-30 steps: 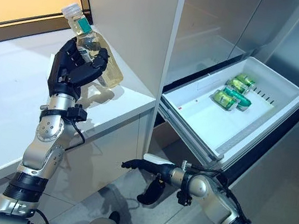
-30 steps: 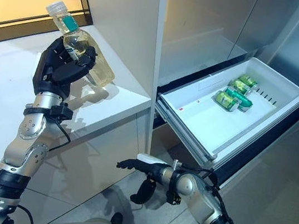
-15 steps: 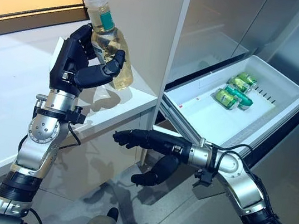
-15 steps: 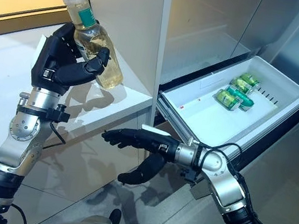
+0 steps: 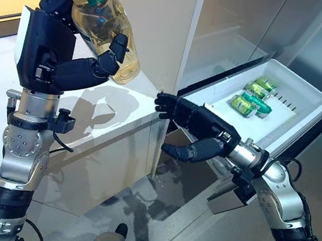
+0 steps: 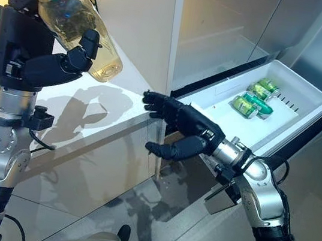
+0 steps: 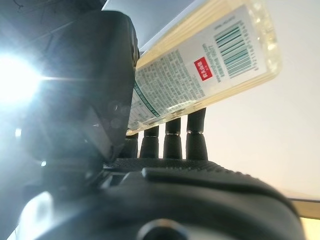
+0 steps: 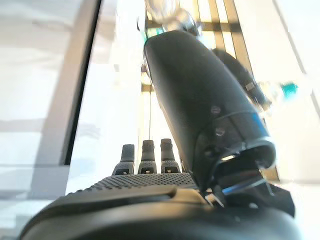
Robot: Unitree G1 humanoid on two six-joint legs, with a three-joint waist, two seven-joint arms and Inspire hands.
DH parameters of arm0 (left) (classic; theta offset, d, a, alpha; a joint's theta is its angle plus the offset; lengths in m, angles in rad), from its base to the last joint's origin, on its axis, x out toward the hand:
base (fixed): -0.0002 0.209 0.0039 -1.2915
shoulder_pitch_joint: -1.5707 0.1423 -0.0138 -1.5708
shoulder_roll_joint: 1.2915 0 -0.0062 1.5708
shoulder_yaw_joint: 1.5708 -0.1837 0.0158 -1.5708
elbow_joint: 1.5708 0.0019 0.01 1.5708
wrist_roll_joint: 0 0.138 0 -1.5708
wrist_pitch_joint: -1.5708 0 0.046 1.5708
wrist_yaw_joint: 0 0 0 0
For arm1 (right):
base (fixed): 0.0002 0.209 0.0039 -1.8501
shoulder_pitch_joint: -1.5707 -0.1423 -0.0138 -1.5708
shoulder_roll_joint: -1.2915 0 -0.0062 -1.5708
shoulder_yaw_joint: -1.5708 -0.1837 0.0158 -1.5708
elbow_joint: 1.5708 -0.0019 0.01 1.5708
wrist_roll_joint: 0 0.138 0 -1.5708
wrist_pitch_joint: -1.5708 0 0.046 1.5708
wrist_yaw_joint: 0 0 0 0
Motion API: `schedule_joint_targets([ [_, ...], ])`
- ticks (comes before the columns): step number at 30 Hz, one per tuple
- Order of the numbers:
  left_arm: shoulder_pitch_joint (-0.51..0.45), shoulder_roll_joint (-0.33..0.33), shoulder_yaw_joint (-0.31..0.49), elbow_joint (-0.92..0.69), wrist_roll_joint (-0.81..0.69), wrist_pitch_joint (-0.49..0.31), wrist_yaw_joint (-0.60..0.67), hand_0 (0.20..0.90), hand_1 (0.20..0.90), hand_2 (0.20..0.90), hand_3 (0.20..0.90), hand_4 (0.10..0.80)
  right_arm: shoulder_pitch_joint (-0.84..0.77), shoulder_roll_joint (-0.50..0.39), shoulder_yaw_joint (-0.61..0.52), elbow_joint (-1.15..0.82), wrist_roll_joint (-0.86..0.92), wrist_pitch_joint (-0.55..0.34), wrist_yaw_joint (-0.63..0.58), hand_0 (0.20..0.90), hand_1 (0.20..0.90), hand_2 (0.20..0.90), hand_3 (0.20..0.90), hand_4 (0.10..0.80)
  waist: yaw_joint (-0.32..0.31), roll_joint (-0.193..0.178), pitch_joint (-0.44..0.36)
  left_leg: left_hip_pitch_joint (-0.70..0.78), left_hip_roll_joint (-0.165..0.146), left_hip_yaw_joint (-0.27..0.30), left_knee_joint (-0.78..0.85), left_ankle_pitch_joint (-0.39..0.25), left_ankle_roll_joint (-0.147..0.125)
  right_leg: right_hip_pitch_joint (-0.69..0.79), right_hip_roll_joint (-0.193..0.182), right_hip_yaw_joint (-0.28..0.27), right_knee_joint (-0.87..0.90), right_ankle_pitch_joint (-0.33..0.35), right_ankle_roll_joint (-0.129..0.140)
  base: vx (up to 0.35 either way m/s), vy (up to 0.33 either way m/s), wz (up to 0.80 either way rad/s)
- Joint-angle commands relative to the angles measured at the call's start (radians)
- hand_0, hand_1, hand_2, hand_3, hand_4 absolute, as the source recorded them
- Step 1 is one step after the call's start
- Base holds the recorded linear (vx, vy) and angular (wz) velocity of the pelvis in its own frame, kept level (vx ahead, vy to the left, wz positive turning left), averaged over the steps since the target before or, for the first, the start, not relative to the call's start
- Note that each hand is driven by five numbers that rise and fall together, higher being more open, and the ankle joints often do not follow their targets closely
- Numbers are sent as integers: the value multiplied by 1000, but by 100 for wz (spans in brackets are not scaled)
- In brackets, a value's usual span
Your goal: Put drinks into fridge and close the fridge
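Left robot hand (image 5: 49, 55) grips the tilted drink bottle (image 5: 99, 23); open right robot hand (image 5: 199, 129) should clasp its base before release.

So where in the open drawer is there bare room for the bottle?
The near half of the drawer, between its front rim and the cans, is bare. The cans crowd the far end. The left hand holds the bottle; the open right hand reaches toward it.

Bright indoor light, crisp shadows on counter (image 5: 121, 105); left wrist view flared (strong glare).
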Motion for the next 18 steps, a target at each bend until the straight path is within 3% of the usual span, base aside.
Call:
schedule_joint_targets([
  [1,-69,75,65,-56,-53,-115,-13,300,300,300,200,100,-26,16,-49,-87,95,-107,-35,900,900,900,900,800,-28,3,-120,9,-80,7,1,-70,66,-53,-19,20,34,48,53,0,0,0],
  [18,-127,78,-66,-63,-154,-1,-168,300,300,300,200,100,-188,-11,57,-51,118,-25,-108,900,900,900,900,800,-17,1,-113,16,-78,5,3,-71,64,-42,-20,15,28,48,50,0,0,0],
])
